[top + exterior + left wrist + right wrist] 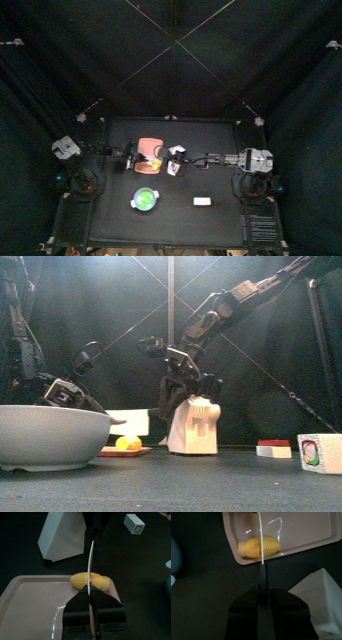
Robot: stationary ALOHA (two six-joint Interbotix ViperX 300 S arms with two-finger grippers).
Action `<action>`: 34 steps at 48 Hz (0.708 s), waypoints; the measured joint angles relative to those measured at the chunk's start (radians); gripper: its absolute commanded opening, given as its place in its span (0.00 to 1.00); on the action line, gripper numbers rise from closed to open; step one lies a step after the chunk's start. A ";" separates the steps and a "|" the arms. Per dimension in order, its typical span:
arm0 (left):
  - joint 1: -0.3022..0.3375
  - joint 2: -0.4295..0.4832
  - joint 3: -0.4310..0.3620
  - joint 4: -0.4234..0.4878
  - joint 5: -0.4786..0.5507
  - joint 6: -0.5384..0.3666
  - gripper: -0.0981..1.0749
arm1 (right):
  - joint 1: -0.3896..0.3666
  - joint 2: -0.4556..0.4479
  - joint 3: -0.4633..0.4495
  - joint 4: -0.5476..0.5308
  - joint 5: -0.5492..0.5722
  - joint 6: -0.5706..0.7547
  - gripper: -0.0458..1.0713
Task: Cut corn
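**Right arm.** Comes in from the right in the top view and reaches across the counter (214,228) to the pink board (304,532). In the front view it bends down from high on the right, wrist lowered behind the white knife stand (198,426). The right tool (264,587) is clamped narrow on the black handle of 1 knife (258,537). The thin blade runs forward from the tips, edge-on to the camera.

**Left arm.** Sits at the left side of the counter, forearm low, behind the grey-blue bowl (144,199) in the front view. The left tool (93,598) is drawn narrow, with only a slit between its 2 jaws, and holds the end of the knife's blade. It points toward the board's near rim.

**Corn** (259,547). 1 stubby yellow piece, lying on its side on the board near 1 long edge. The blade crosses over its middle. Whether the edge touches it cannot be told. The corn lies just beyond the left tool's tips and ahead of the right tool, under the blade.

**Other.** 1 small white block (202,201) lies on the counter, well apart from the board.
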 measured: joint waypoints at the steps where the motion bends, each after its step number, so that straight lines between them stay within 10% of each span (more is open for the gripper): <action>1: 0.000 0.002 0.000 0.002 0.000 0.002 0.25 | 0.000 0.002 0.000 0.000 0.000 0.000 0.43; 34: 0.000 0.026 -0.003 0.000 0.002 0.002 0.25 | -0.002 0.025 -0.008 0.003 0.000 0.000 0.43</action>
